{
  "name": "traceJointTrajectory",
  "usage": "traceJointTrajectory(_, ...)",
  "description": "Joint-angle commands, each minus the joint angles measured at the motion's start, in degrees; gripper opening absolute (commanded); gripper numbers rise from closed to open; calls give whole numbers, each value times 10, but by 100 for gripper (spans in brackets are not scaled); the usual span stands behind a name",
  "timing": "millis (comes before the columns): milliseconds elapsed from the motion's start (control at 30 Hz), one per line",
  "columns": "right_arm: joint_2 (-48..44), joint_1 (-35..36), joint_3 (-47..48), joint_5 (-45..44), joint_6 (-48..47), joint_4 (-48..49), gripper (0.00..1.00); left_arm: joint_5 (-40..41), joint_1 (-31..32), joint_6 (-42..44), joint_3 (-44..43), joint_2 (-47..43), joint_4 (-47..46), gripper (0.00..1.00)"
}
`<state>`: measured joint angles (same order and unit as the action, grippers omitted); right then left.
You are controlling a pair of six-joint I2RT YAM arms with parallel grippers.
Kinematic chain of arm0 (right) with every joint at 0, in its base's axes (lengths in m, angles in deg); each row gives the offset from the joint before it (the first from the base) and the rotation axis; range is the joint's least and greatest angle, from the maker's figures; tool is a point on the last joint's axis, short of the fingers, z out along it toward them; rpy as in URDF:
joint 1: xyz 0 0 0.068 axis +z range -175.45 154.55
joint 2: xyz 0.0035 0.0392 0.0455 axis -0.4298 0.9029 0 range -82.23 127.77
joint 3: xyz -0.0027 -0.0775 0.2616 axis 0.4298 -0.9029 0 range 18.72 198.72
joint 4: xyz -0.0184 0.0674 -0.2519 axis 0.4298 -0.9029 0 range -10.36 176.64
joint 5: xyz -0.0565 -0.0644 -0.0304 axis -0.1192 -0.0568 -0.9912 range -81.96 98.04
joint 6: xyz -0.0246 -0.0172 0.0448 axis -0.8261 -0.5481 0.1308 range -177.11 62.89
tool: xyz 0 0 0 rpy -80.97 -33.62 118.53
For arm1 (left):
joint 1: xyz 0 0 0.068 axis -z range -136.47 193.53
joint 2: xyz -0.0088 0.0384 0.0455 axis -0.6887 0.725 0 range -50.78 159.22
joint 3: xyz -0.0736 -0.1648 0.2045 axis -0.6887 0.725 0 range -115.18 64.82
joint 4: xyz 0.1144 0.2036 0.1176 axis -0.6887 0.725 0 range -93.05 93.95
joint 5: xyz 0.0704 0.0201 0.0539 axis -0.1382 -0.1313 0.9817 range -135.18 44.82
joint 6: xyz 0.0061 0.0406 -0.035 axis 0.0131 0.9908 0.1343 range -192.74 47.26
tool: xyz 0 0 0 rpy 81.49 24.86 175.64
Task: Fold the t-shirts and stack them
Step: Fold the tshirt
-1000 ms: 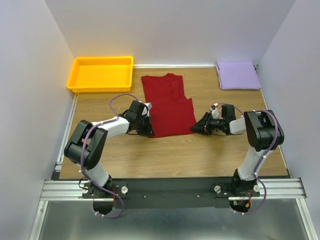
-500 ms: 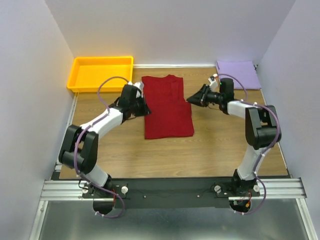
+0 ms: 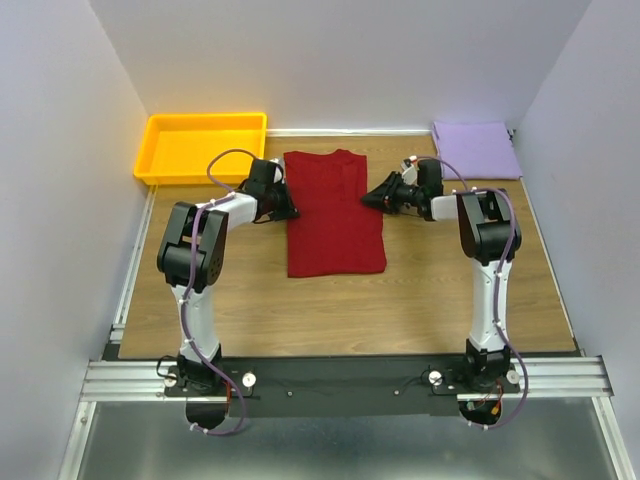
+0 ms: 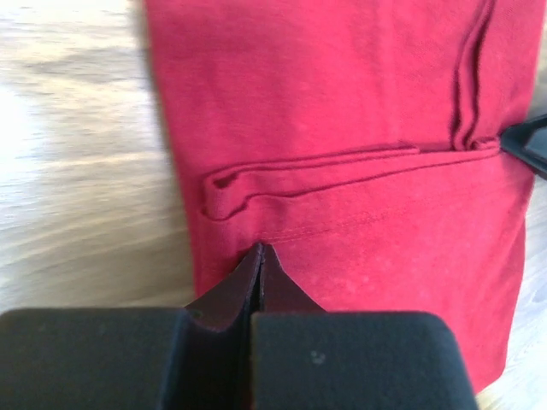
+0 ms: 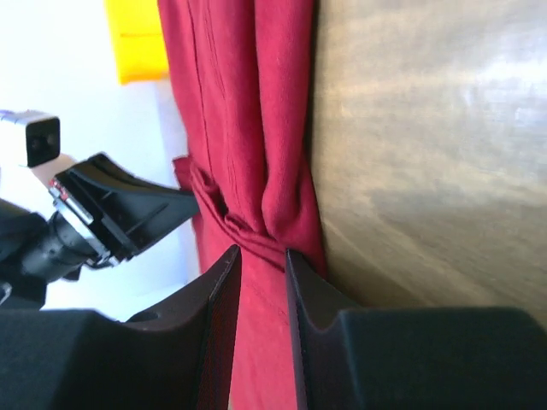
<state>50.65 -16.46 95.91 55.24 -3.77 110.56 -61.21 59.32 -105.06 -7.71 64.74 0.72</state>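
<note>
Left claw (image 3: 290, 205), right claw (image 3: 368, 198) touch red shirt (image 3: 335, 225) — wooden table (image 3: 350, 300); pale walls (image 3: 340, 60).

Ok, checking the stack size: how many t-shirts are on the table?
2. The red t-shirt lies in the middle, its side edges touched by the left gripper and right gripper; the lavender t-shirt sits folded in the far right corner. None seems hidden.

There's the deep red t-shirt (image 3: 335, 215) lying mid-table, folded into a narrow rectangle with its long side running toward the far wall and a small bunched ridge crossing it near the far end, while the pale lavender t-shirt (image 3: 477, 150) sits flat and neatly folded in the far right corner, well apart.
</note>
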Motion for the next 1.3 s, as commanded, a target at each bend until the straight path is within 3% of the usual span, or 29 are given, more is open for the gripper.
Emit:
traceJointTrajectory(0,-7,-1,-18,-131,-53,-77,35,40,-15,9,5,14,33,3)
traceJointTrajectory(100,-29,-9,-49,-177,-43,-76,35,40,-15,9,15,6,33,3)
traceJointTrajectory(300,-110,-7,-60,-146,-81,-85,38,43,-11,14,35,-67,35,8)
traceJointTrajectory(433,-191,0,-59,-169,-154,-183,44,90,6,30,51,-146,61,27)
traceJointTrajectory(500,-239,9,-68,-222,-205,-278,46,111,20,37,70,-195,78,35)
traceJointTrajectory(600,-302,44,-103,-336,-257,-392,51,175,45,49,105,-261,111,55)
traceJointTrajectory(700,-359,88,-159,-412,-269,-460,53,207,68,54,150,-322,141,62)
traceJointTrajectory(967,-419,204,-232,-496,-247,-535,55,246,132,31,242,-434,186,64)
traceJointTrajectory(1267,-395,231,-225,-527,-232,-534,54,239,153,16,275,-465,194,63)
